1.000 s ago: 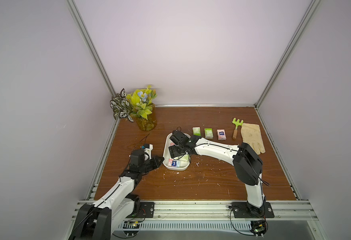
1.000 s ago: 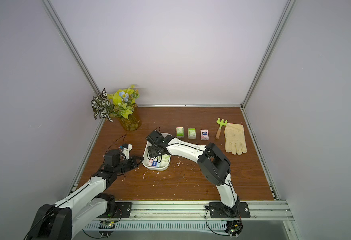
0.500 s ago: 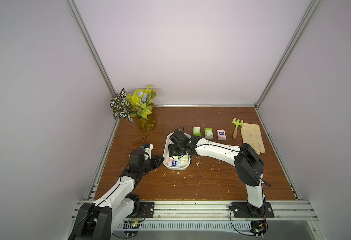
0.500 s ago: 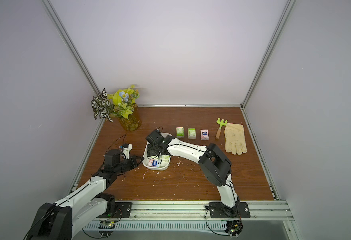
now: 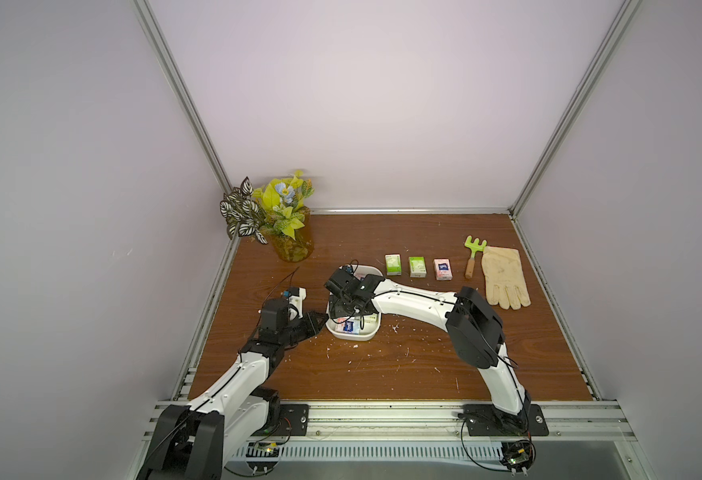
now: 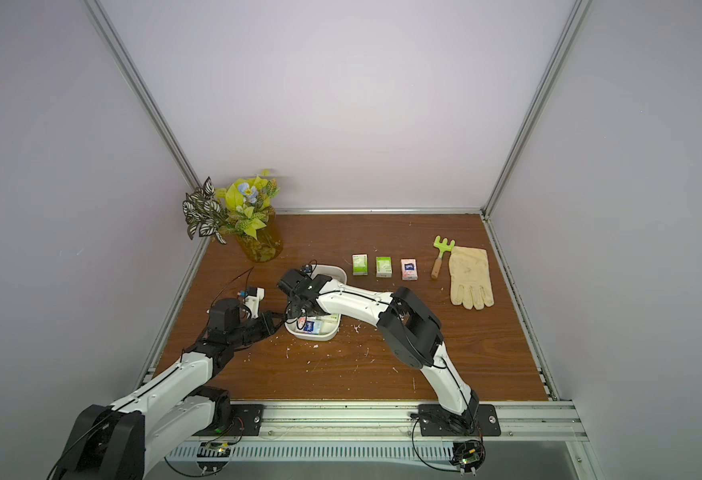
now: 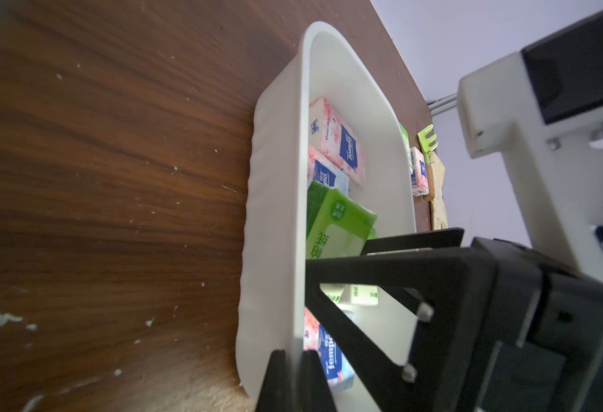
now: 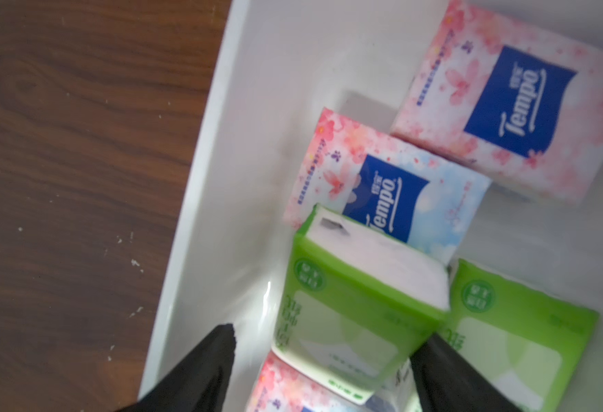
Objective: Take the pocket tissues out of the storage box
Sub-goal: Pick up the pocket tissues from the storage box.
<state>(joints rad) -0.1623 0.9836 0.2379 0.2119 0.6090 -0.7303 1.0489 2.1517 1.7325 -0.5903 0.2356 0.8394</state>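
Now, top view: right gripper (image 5: 343, 305) down inside the storage box (image 5: 368, 332) at frame centre; three pocket tissues (image 5: 417, 266) already out.
Left wrist: left gripper (image 7: 294, 371) pinching the box rim.
Right wrist: jaws wide around a green packet (image 8: 357, 306); step, likely grasping; next, close and lift.

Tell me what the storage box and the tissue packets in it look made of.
Storage box: likely smooth white plastic, with a moulded, rounded rim and a soft sheen. Green tissue packet: thin glossy printed film, wrinkled, over white tissue. Pink Tempo packet: similar printed film, apparently.
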